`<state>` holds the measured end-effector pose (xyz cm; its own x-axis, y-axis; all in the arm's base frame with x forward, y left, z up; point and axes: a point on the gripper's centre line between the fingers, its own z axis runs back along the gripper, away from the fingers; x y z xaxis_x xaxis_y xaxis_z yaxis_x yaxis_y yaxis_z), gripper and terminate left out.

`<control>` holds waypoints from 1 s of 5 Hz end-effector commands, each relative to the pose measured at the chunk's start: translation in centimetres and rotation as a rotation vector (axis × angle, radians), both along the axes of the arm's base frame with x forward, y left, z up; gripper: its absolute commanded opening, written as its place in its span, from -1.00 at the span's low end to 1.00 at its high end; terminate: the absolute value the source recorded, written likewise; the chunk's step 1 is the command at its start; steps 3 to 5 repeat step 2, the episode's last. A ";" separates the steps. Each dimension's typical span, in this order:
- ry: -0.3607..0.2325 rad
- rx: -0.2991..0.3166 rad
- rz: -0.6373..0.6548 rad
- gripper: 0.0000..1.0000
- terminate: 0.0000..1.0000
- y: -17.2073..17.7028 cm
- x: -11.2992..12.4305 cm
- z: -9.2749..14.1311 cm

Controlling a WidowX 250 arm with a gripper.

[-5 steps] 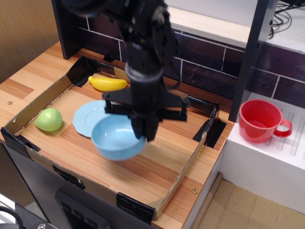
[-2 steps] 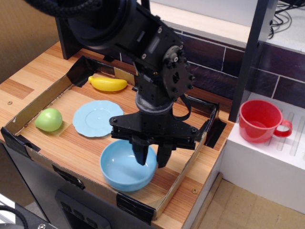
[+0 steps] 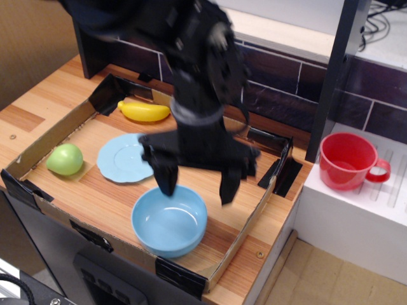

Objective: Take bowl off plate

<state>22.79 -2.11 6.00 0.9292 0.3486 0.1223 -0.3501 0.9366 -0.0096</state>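
Observation:
The light blue bowl (image 3: 169, 220) sits upright on the wooden floor of the cardboard tray (image 3: 54, 131), near its front edge. The flat light blue plate (image 3: 124, 157) lies bare to its upper left, apart from the bowl. My black gripper (image 3: 198, 186) hangs just above the bowl's far rim, blurred by motion. Its two fingers (image 3: 166, 179) are spread wide and hold nothing.
A green ball (image 3: 65, 159) lies left of the plate and a yellow banana (image 3: 144, 111) at the tray's back. A red cup (image 3: 348, 161) stands on the white block at the right. A dark post (image 3: 334, 76) rises beside it.
The bowl was carried off the plate toward the tray's front and set down. The fingers then opened wide and the gripper rose off the bowl.

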 end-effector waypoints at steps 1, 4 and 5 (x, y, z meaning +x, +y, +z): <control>-0.103 -0.002 0.033 1.00 -1.00 1.3 1.5 3.0; -0.103 -0.002 0.033 1.00 1.00 1.3 1.5 3.0; -0.103 -0.002 0.033 1.00 1.00 1.3 1.5 3.0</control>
